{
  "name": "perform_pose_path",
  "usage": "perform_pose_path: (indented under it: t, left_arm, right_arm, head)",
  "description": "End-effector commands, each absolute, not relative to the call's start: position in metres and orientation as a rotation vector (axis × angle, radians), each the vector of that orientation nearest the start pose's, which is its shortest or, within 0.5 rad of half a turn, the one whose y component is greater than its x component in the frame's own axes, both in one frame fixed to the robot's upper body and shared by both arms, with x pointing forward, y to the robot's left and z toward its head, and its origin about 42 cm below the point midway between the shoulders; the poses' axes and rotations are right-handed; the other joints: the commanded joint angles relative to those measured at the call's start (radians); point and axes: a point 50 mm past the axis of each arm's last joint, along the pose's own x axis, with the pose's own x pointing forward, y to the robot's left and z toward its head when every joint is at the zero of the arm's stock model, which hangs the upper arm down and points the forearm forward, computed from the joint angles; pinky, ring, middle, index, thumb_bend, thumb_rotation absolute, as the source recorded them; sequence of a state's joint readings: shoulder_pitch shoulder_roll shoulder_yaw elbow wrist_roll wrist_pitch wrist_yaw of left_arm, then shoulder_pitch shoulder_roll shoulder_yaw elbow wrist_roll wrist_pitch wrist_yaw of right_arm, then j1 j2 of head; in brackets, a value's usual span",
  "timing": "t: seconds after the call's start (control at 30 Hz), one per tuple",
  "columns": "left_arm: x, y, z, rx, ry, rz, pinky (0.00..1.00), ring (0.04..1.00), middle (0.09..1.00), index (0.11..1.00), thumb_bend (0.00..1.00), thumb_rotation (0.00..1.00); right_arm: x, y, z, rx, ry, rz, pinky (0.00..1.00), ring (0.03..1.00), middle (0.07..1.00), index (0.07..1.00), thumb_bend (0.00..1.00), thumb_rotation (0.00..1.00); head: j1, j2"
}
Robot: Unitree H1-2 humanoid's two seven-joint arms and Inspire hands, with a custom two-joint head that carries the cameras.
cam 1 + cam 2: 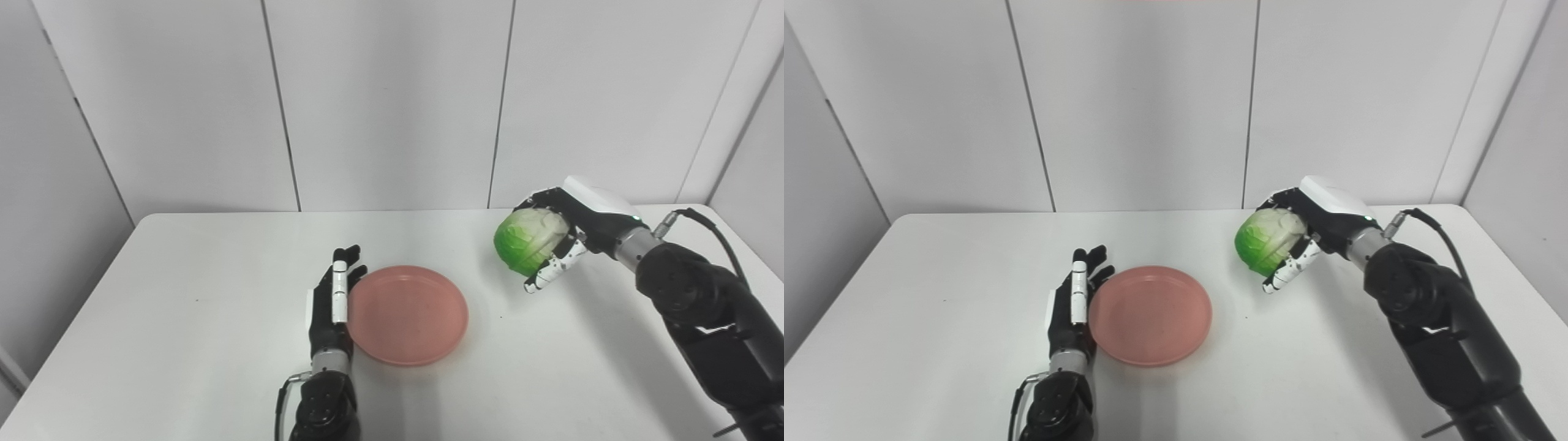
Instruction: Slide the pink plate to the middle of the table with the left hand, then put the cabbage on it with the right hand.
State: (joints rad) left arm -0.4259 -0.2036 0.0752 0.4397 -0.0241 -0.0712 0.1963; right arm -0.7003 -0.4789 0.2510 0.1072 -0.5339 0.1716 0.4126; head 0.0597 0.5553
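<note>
Cabbage [529, 240] is in your right hand [566, 236], wrapped by the fingers from above and below and, judging by the shadow under it, held clear of the bench [184, 318], off to the right of the pink plate [407, 315] and well apart from it. The plate sits empty near the middle of the bench, and your left hand [331, 303] stands edge-on with its fingers slightly bent and their tips spread apart, flat against the plate's left rim and holding nothing. The main risk, as I judge it, is the grip itself: the cabbage is round and bulges out of the hand toward the plate, so a quick swing left could let it roll out and drop onto the bench short of the plate. Release it too high or off-centre and it may bounce or roll over the plate's low rim, since that rim looks too shallow to stop a ball-shaped thing. Watch the left hand too: it touches the rim, so any twitch there could shove the plate rightward just as you lower the cabbage, and if you draw it back carelessly the fingers may drag the plate along. Whether the plate slides easily on this smooth surface you cannot tell from here.
</note>
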Motion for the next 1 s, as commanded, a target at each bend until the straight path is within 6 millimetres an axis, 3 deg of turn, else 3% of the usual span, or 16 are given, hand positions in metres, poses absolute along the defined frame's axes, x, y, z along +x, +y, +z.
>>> perform_pose_path:
  t: [0.0, 0.2, 0.57, 0.97]
  left_arm:
    - [0.401, 0.100, 0.118, -0.244, 0.037, 0.081, 0.85, 0.805, 0.859, 0.746, 0.61, 0.99]
    - [0.399, 0.104, 0.114, -0.215, 0.050, 0.104, 0.83, 0.783, 0.842, 0.732, 0.58, 1.00]
    - [0.402, 0.092, 0.109, -0.233, 0.070, 0.099, 0.81, 0.775, 0.835, 0.715, 0.58, 0.98]
    - [0.404, 0.089, 0.112, -0.222, 0.064, 0.098, 0.81, 0.775, 0.831, 0.703, 0.60, 0.97]
  right_arm:
    - [0.465, -0.233, 0.337, -1.152, -0.354, 0.327, 0.26, 0.343, 0.482, 0.492, 0.53, 0.00]
    - [0.464, -0.202, 0.324, -1.161, -0.348, 0.371, 0.20, 0.296, 0.479, 0.491, 0.53, 0.00]
    - [0.464, -0.151, 0.301, -1.139, -0.376, 0.435, 0.29, 0.377, 0.460, 0.518, 0.53, 0.00]
    - [0.467, -0.120, 0.283, -1.109, -0.425, 0.435, 0.40, 0.464, 0.473, 0.508, 0.53, 0.00]
  head:
    - [0.003, 0.002]
    - [0.021, 0.004]
    - [0.028, 0.005]
    - [0.046, 0.027]
